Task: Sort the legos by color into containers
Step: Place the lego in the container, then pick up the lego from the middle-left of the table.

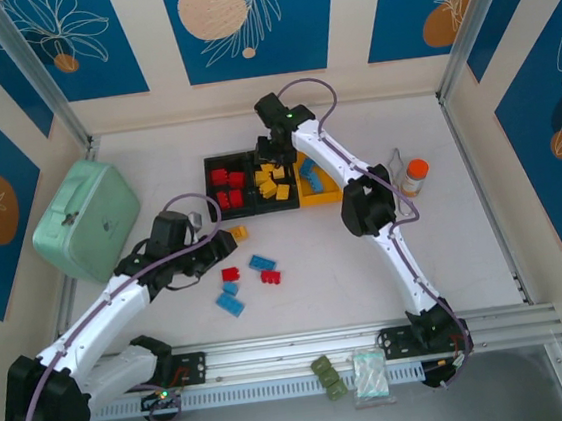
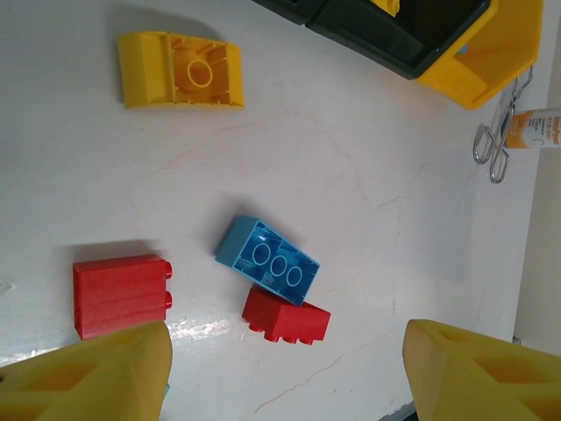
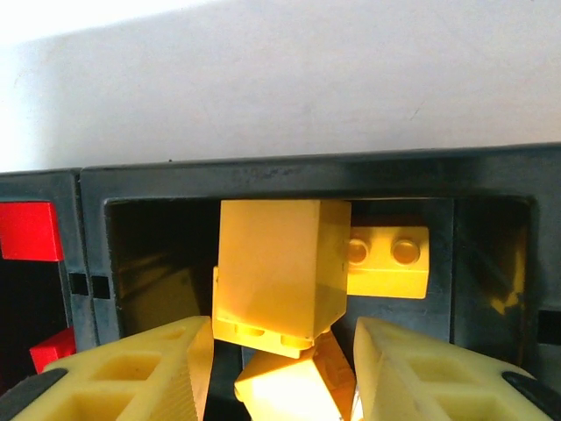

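**Release stage of one sorting cycle, viewed from above the table.** The right gripper [image 3: 282,338] hangs over the middle black bin [image 3: 263,172] of the containers [image 1: 255,154]. Its jaws are parted slightly wider than the yellow brick [image 3: 280,272], which sits just beyond its fingertips [image 3: 158,368] and above other yellow legos in that bin. The brick looks let go, though contact on one side cannot be ruled out. The right arm reaches long from its base, elbow raised and wrist turned down over the row. Red legos lie in the left black bin [image 1: 211,193] and blue ones in the yellow bin [image 1: 322,201]. The left gripper [image 2: 285,351] hovers low, jaws wide and empty, over loose legos on the table [image 2: 386,202]. These are a red brick [image 2: 121,294], a blue brick [image 2: 267,259] touching a smaller red brick [image 2: 286,316], and a curved yellow piece [image 2: 180,70] nearer the bins. The left arm lies low, slanting inward from its base. Next, by judgement, the right gripper must lift clear, and the left must descend squarely on one brick without nudging its neighbour.
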You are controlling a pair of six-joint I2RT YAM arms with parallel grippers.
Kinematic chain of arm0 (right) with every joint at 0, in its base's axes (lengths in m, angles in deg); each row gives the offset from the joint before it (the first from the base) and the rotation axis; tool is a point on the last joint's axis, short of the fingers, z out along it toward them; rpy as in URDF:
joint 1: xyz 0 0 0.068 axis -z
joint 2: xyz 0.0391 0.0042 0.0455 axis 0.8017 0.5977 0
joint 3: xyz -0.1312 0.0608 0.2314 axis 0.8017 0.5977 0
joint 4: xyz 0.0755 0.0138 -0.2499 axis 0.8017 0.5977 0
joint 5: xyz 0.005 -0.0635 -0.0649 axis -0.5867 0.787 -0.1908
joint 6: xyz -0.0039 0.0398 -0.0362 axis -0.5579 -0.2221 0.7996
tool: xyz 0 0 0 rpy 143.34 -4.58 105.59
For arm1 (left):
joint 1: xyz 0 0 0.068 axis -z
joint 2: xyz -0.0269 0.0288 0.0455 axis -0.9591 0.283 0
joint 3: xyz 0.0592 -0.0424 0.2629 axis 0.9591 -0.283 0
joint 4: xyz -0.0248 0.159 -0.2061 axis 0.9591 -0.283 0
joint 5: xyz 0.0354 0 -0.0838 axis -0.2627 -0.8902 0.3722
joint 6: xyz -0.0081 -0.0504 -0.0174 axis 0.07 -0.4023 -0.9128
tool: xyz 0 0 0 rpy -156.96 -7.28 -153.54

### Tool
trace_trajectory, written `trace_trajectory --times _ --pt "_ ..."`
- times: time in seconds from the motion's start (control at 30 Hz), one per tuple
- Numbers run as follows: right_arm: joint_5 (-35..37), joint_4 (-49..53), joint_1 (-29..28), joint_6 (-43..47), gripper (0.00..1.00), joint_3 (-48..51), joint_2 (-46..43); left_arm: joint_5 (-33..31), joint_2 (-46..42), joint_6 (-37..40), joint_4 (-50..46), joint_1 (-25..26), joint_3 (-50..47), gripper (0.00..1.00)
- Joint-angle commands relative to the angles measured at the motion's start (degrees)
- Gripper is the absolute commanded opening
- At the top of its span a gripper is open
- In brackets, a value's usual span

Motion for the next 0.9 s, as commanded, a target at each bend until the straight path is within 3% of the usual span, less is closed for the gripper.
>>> trace_trajectory --times 0.0,0.53,0.87 --pt "-0.17 -0.31 -1.09 0.94 0.46 3.49 -6.82 -0.81 -1.18 0.02 -1.27 0.56 -0.59 0.70" --pt "-0.18 -14.34 -5.47 3.22 0.47 41.22 -36.17 -2.90 -4.06 1.92 -5.91 0.65 -1.40 0.70" --pt "-5.24 -25.94 -9.40 7.31 0.57 68.23 -52.70 -5.08 -8.84 2.62 -13.30 0.91 -2.36 0.70"
